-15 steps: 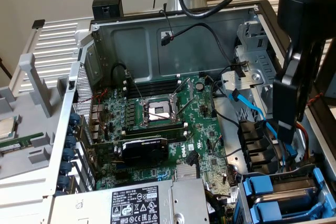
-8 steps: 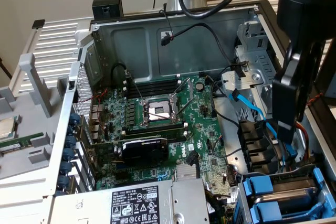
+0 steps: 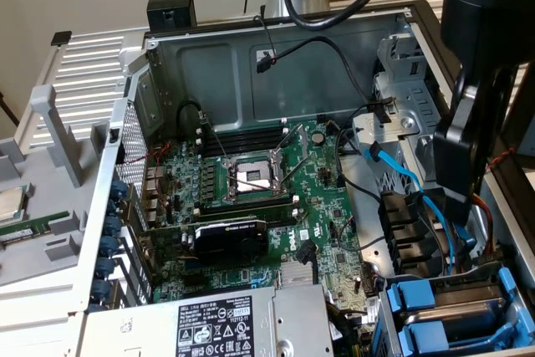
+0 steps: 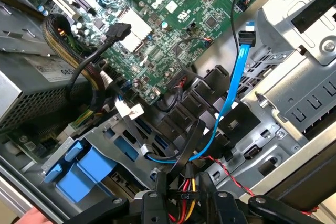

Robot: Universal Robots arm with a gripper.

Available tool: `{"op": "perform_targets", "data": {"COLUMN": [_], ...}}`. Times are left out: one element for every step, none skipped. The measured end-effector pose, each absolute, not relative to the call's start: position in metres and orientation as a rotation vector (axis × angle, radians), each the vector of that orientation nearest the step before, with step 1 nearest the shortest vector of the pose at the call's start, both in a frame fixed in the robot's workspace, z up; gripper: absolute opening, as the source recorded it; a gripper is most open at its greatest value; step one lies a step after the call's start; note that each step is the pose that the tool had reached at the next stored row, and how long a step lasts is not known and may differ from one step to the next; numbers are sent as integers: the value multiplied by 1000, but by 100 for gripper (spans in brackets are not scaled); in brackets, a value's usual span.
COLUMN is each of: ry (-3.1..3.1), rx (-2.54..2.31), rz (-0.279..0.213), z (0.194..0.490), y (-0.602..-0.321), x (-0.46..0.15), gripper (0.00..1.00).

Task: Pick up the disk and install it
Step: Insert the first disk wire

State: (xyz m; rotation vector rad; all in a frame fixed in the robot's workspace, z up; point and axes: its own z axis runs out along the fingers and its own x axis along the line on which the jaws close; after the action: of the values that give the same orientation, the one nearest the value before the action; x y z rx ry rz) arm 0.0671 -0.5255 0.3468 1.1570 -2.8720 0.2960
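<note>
The gripper hangs above the drive cage; open or closed, I can't tell. Two blue-railed trays lie just beneath it, tabs toward the exterior view's left. Which one carries the disk isn't clear.

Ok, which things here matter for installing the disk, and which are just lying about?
Job: gripper, near the drive cage; blue-railed drive trays in it, though which holds the disk I cannot tell.
Lying about: processor chip, memory stick, both outside the case at the exterior view's left.
</note>
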Motion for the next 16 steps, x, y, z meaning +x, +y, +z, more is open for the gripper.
{"op": "perform_targets", "data": {"ry": [-2872, -2872, -2872, -2872, -2872, -2872, -2872, -2872, -2872, -2872, -2873, -2874, -2874, -2874, -2874, -2875], "rx": [1156, 1156, 1156, 1156, 1155, 1155, 1155, 1155, 1155, 1156, 1156, 1156, 1156, 1156, 1156, 1156], "rz": [296, 296, 296, 296, 296, 296, 296, 296, 296, 296, 297, 297, 298, 299, 299, 300], "z": [347, 347, 347, 347, 347, 347, 347, 347, 347, 347, 347, 347, 347, 347, 347, 347], "y": [-525, -525, -525, -525, -525, -525, -525, -525, -525, -525, -525, -525, -525, -525, -525, -525], "x": [67, 67, 67, 67, 67, 67, 67, 67, 67, 67, 67, 67, 66, 66, 66, 65], "gripper": [35, 35, 35, 35, 35, 35, 35, 35, 35, 35, 35, 35, 35, 35, 35, 35]}}
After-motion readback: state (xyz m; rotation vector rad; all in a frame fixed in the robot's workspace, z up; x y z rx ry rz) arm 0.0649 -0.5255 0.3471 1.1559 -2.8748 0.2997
